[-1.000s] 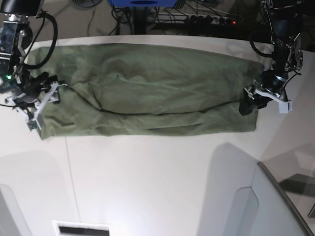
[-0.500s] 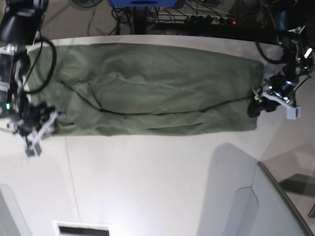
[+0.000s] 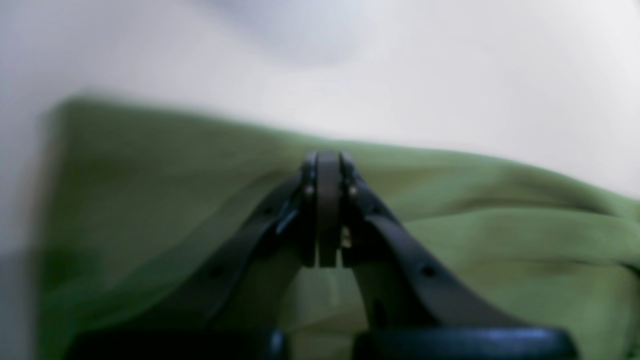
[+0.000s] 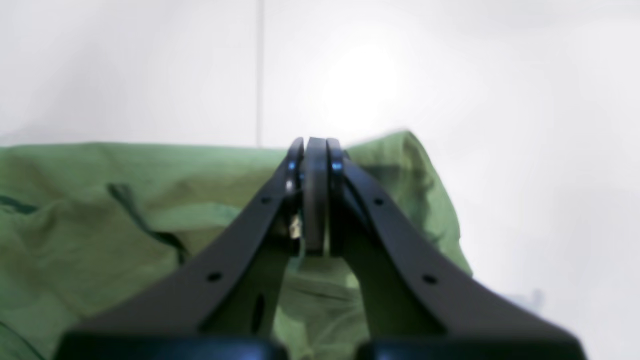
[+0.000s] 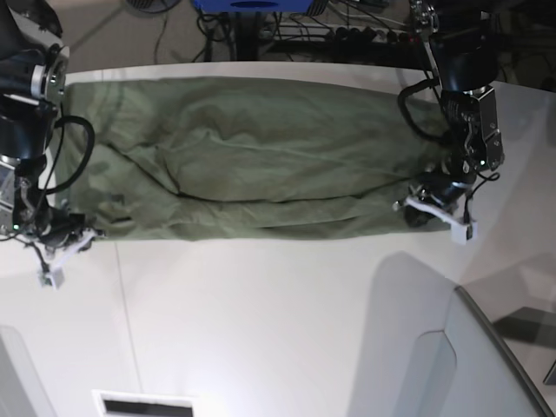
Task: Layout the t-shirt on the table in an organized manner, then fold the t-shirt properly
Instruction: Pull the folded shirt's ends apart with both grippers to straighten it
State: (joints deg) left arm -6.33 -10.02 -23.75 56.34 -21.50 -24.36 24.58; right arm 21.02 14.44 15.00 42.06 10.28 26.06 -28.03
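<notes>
From my remote station, the olive-green soft cotton t-shirt (image 5: pixel 287 139) lies across the large smooth white tabletop (image 5: pixel 252 321), from ten o'clock through twelve to two in the base view, with creases along its near part. My black left gripper (image 3: pixel 327 160) is at two o'clock, jaws together, above the cloth; my black right gripper (image 4: pixel 315 147) is at nine o'clock, jaws together, near the cloth's near edge

Noted beyond: dark floor (image 5: pixel 347 43) with tangled cables (image 5: pixel 372 19); blue object (image 5: pixel 252 4) at top edge; small red light (image 5: pixel 413 38).
</notes>
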